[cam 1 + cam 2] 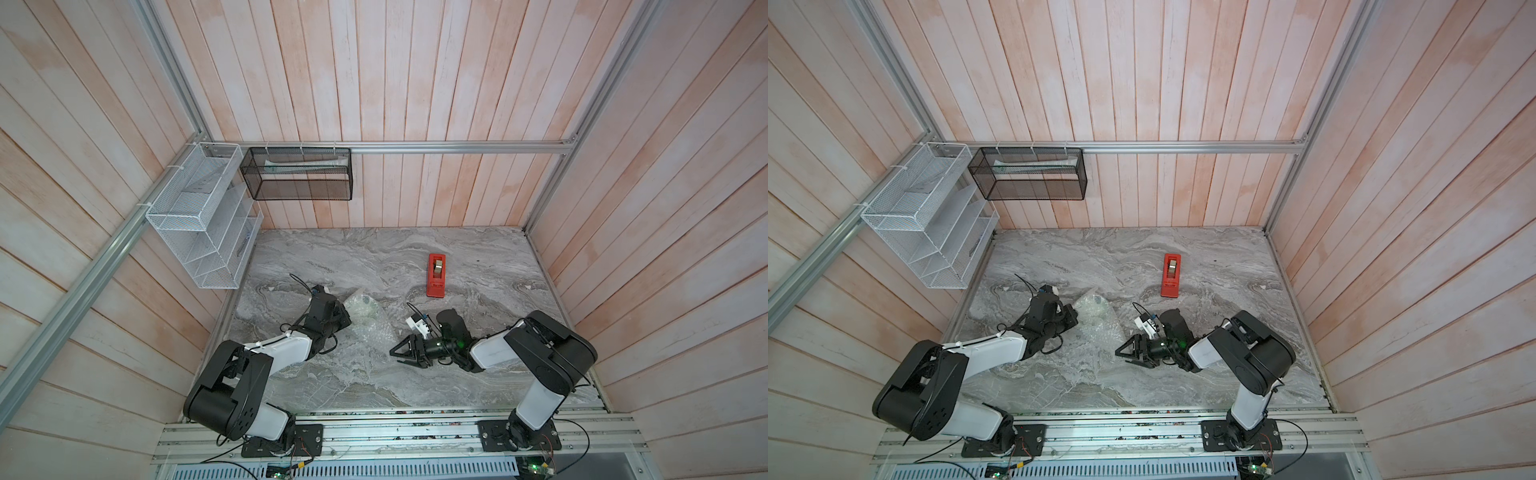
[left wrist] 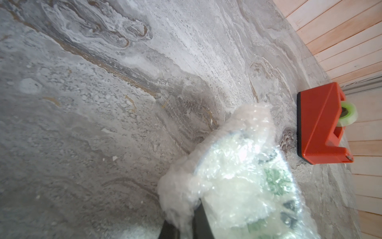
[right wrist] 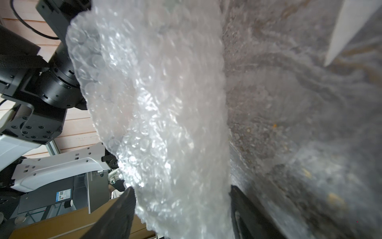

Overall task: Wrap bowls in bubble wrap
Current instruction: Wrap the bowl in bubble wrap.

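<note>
**Item:** bowl (image 1: 365, 308), one, small, white with green leaf prints.

**Location:** it is set left of the middle of the surface (image 1: 503, 365), at the tip of the left arm (image 1: 291, 345). It is seen only through plastic in both top views.

**Covering:** bubble wrap (image 1: 376, 338) is folded over the bowl. A loose, crinkled tail is trailed from the bowl toward the front of the surface. The rest of the sheet is spread flat and is hardly made out.

**Left jaws:** they are pressed together on a bunched edge of the bubble wrap just beside the bowl. Whether the rim itself is pinched cannot be told.

**Right jaws:** they are held apart, low over the surface. In the right wrist view a fold of the bubble wrap is seen standing between them, not clamped.

**Progress (judged):**
- Done: a first fold is laid and the bowl is partly covered.
- Left: the tail is to be brought round and the bundle closed.
- No tape is seen on the wrap. The red tape dispenser (image 1: 435, 276) is kept well apart, toward the back right.

**Orientation:** the bowl is round, so no long axis is entered for it. It is taken to be tipped, since an arc of bluish rim is shown in the left wrist view. Which way the mouth faces cannot be told through the plastic. The bundle's long axis is run from the bowl slantwise toward the front and the right jaws
</note>
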Motion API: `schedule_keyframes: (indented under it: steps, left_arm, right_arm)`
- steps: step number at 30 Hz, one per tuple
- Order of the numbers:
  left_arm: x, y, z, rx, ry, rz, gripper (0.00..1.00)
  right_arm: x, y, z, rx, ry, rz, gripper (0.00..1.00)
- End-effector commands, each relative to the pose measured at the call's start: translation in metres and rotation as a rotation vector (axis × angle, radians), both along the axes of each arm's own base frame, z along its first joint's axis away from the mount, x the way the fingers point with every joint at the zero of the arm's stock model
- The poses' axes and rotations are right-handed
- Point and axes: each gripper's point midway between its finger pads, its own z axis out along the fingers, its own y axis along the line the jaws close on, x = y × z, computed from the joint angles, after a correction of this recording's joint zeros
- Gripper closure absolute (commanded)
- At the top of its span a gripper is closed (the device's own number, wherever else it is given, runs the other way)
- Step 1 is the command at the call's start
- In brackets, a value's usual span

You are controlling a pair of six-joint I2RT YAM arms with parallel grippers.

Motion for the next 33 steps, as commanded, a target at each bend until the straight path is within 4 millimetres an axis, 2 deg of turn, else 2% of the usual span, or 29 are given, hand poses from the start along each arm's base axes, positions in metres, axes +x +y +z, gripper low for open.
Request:
schedule_keyframes:
  steps: [1, 4, 12, 16, 21, 25, 30, 31, 33]
  left_arm:
    - [-0.014, 0.004, -0.021, 0.037, 0.088, -0.001, 1.00]
    - [-0.013, 0.004, -0.020, 0.035, 0.085, -0.001, 1.00]
    - [-0.013, 0.003, -0.023, 0.042, 0.089, -0.003, 1.00]
    - [-0.012, 0.002, -0.027, 0.078, 0.091, -0.002, 1.00]
    - [-0.014, -0.003, -0.037, 0.133, 0.112, -0.010, 1.00]
    - [-0.017, -0.009, -0.040, 0.147, 0.117, -0.025, 1.00]
    - [-0.025, -0.015, -0.042, 0.143, 0.118, -0.046, 1.00]
    - [-0.027, -0.016, -0.042, 0.140, 0.119, -0.051, 1.00]
    - [-0.030, -0.019, -0.041, 0.138, 0.117, -0.058, 1.00]
  right_arm:
    - [0.007, 0.008, 0.006, 0.037, -0.023, -0.010, 0.30]
    - [0.009, 0.010, 0.006, 0.051, -0.017, -0.012, 0.38]
    - [0.008, 0.012, 0.018, 0.070, -0.035, 0.007, 0.86]
    - [0.009, 0.019, 0.040, 0.122, -0.045, 0.040, 0.99]
    - [0.017, 0.034, 0.086, 0.214, -0.082, 0.097, 1.00]
    - [0.039, 0.050, 0.116, 0.243, -0.144, 0.109, 1.00]
    - [0.093, 0.066, 0.130, 0.277, -0.162, 0.021, 1.00]
    - [0.105, 0.070, 0.130, 0.285, -0.161, 0.005, 1.00]
    - [0.125, 0.077, 0.117, 0.255, -0.142, -0.038, 1.00]
